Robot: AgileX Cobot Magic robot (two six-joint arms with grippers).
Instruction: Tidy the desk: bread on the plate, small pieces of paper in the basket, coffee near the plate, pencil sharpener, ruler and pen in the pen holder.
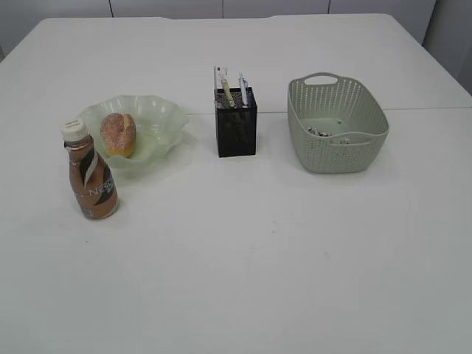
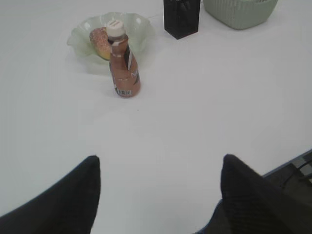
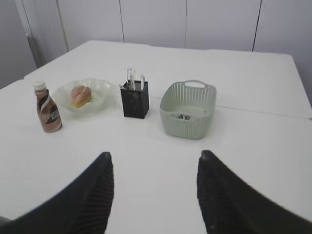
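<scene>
While the coffee point(image 1: 91, 179) stands upright, cap up, just in front of the plate point(image 1: 158, 118), the bread point(image 1: 119, 134) lies in that plate, long axis running front to back. Pen and ruler stand upright in the pen holder point(image 1: 236, 131); paper scraps lie in the basket point(image 1: 335, 151). White surface point(image 1: 258, 265), pale cabinet panels behind. Left fingers point(image 2: 68, 200) and right fingers point(image 3: 83, 200) stand wide, empty, well apart from everything.
</scene>
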